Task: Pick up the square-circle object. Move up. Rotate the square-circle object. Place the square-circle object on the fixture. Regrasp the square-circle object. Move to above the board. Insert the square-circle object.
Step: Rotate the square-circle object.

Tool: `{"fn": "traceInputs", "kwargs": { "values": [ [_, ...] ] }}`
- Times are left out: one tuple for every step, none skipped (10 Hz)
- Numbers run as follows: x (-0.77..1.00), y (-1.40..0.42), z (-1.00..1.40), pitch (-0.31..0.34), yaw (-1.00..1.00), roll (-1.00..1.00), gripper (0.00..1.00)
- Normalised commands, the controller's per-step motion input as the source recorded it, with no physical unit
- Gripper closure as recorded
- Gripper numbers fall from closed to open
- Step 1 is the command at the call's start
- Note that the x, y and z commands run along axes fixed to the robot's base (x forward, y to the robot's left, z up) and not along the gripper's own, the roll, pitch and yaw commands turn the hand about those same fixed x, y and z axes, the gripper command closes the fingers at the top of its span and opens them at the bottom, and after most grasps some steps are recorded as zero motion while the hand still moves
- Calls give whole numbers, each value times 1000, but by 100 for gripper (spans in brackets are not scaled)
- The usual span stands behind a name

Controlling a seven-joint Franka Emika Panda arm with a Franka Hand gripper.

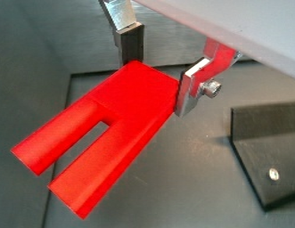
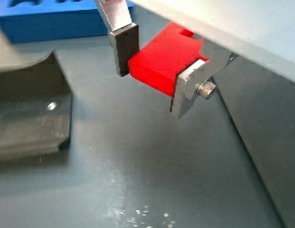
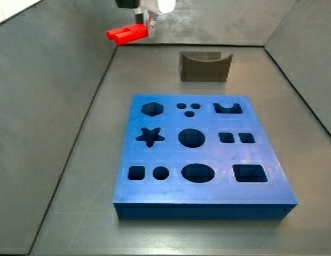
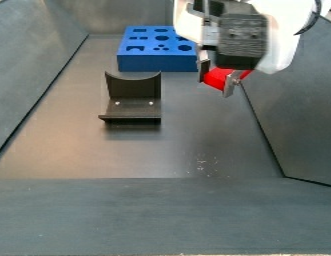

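My gripper is shut on the square-circle object, a bright red block. The silver fingers clamp its solid end, and its two legs stick out away from the jaws. In a side view the block hangs above the floor, off to one side of the fixture and apart from it. The other side view shows the gripper with the block beside the fixture. The blue board with its shaped holes lies flat on the floor, behind the fixture in that view.
Sloping grey walls close in the dark floor on both sides. The fixture and a corner of the board show in a wrist view. Pale scuff marks dot the floor.
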Motion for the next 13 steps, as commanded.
{"fn": "traceInputs", "kwargs": {
  "values": [
    [13, 25, -32, -4, -1000, -6, 100],
    [13, 25, -32, -4, -1000, -6, 100],
    [13, 25, -32, -4, -1000, -6, 100],
    [13, 25, -32, -4, -1000, -6, 100],
    [13, 25, -32, -5, -1000, -7, 100],
    [13, 25, -32, -5, -1000, -7, 100],
    [13, 25, -32, -5, -1000, -7, 100],
    [12, 24, -32, -5, -1000, -7, 100],
    [12, 24, -32, -5, -1000, -8, 100],
    [12, 24, -32, -5, -1000, -8, 100],
    [12, 24, -32, -6, -1000, -8, 100],
    [11, 24, -33, -6, -1000, -9, 100],
    [11, 24, -33, -6, -1000, -9, 100]
  ]
}}
